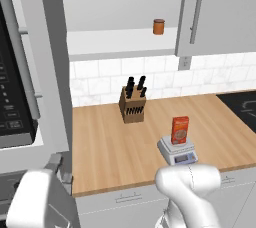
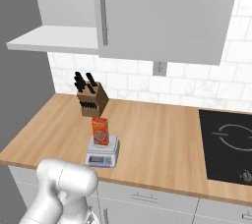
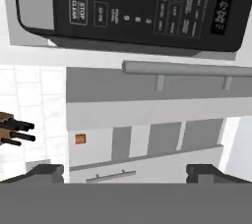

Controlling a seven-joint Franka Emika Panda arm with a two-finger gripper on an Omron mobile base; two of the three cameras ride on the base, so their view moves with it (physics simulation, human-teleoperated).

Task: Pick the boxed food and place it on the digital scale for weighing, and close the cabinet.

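Observation:
The orange-red boxed food [image 1: 180,130] [image 2: 100,131] stands upright on the platform of the light grey digital scale [image 1: 183,157] [image 2: 100,159], near the counter's front edge. The cabinet [image 1: 120,42] [image 2: 54,39] above has its left door [image 1: 50,62] swung out towards me, edge-on, while the right door [image 1: 220,12] [image 2: 162,12] is shut. My gripper [image 3: 126,173] is open with nothing between its fingertips [image 3: 47,171]. It is far left of the scale and faces the swung-out door and the microwave front.
An orange-brown can [image 1: 158,26] [image 3: 80,138] sits on the cabinet shelf. A wooden knife block [image 1: 133,103] [image 2: 91,98] stands at the back of the counter. The dark microwave [image 1: 12,82] [image 3: 133,7] is at the left, and a black cooktop [image 2: 229,144] is at the right.

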